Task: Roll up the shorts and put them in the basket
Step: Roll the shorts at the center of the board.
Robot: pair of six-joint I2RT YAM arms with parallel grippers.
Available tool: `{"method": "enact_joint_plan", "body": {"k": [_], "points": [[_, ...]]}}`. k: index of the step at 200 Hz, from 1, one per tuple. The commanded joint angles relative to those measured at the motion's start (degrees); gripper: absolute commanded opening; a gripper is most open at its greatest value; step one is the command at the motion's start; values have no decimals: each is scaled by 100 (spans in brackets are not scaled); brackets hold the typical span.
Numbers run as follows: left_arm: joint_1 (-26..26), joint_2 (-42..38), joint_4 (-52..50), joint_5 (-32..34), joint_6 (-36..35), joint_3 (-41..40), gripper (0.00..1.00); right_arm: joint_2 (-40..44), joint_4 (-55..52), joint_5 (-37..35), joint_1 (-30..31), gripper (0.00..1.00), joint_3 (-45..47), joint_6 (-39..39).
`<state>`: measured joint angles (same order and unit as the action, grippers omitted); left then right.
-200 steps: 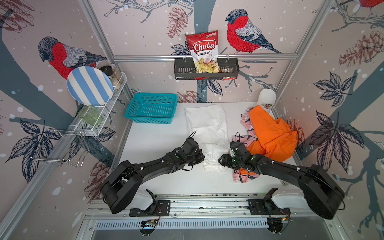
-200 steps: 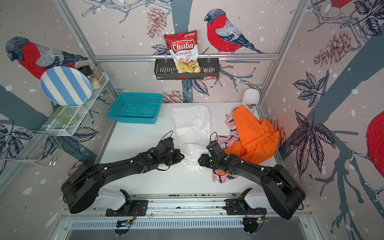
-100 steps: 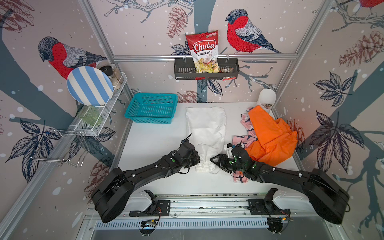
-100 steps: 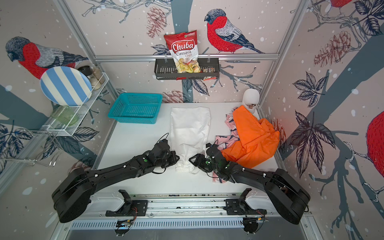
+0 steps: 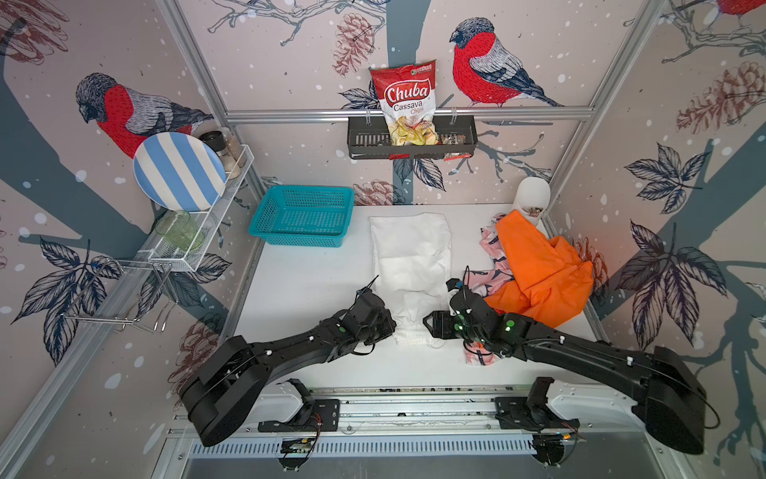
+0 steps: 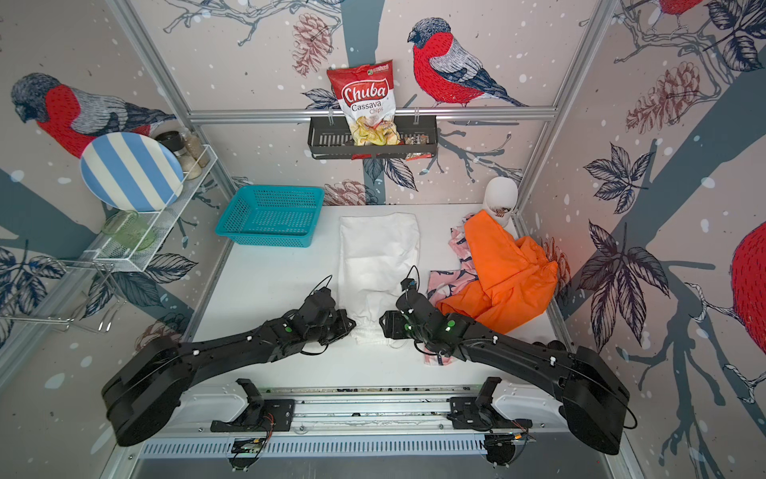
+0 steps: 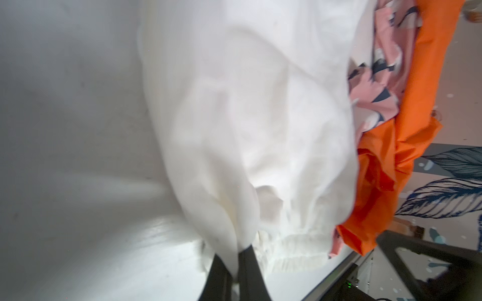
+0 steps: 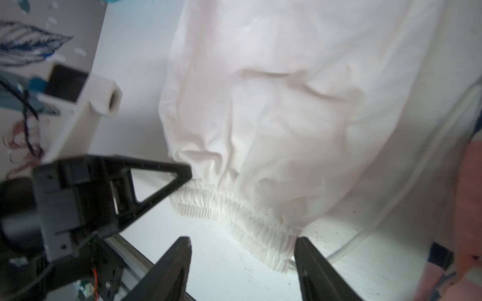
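The white shorts (image 5: 410,265) (image 6: 377,257) lie flat mid-table, with the elastic waist (image 8: 234,211) toward the front edge. My left gripper (image 5: 391,327) (image 6: 352,325) (image 7: 236,256) is shut on a fold of white cloth at the waist's left corner. My right gripper (image 5: 427,323) (image 6: 382,323) (image 8: 242,238) stands open at the waist's right end. The gathered band lies beside one of its fingers (image 8: 310,260), unclamped. The orange shorts (image 5: 539,265) (image 6: 505,269) lie crumpled at the right on top of the pink patterned shorts (image 5: 493,275) (image 6: 452,282).
A teal basket (image 5: 302,215) sits at the back left of the table. A white rounded object (image 5: 532,195) stands in the back right corner. A wire shelf with a striped plate (image 5: 178,172) hangs on the left wall. A chips bag (image 5: 408,103) sits in a rack on the back wall.
The left gripper has moved slightly toward the front edge, and the right gripper has risen. The right gripper's jaws are still apart and do not pinch the waistband.
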<state>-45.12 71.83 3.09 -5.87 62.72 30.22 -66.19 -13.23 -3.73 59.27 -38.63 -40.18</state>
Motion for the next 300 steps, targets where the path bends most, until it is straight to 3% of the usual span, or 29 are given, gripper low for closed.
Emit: {"method": "enact_joint_plan", "body": {"k": [1, 20, 32, 50, 128, 149, 181, 211, 233, 300], "points": [[30, -265, -666, 314, -269, 451, 0, -44, -146, -1391, 710, 74, -141, 1308], [30, -196, -904, 191, -357, 747, 0, -26, 655, -2438, 1473, 83, 157, 2429], [31, -123, -933, 91, -352, 822, 0, -54, 1265, -3066, 1763, 100, 407, 3038], [32, -39, -899, -9, -309, 867, 0, -326, 1872, -3372, 1739, 100, 624, 3631], [39, -215, -913, -96, -149, 1083, 0, -2120, 2746, -4337, 1421, 100, 529, 4772], [39, -241, -951, -90, -146, 1036, 0, -1986, 2739, -4525, 1313, 88, 600, 4897], [39, -58, -687, -148, -120, 833, 0, -1266, 2045, -3698, 1287, 40, 523, 4554], [0, 360, -241, -371, -61, 668, 0, -909, 1682, -3418, 1238, 13, 621, 4282], [-53, 693, 234, -504, 68, 517, 0, -901, 1568, -3365, 1198, 8, 576, 4211], [-390, 1807, 684, -558, 239, 389, 0, -981, 1421, -3415, 1055, 8, 489, 4056]]}}
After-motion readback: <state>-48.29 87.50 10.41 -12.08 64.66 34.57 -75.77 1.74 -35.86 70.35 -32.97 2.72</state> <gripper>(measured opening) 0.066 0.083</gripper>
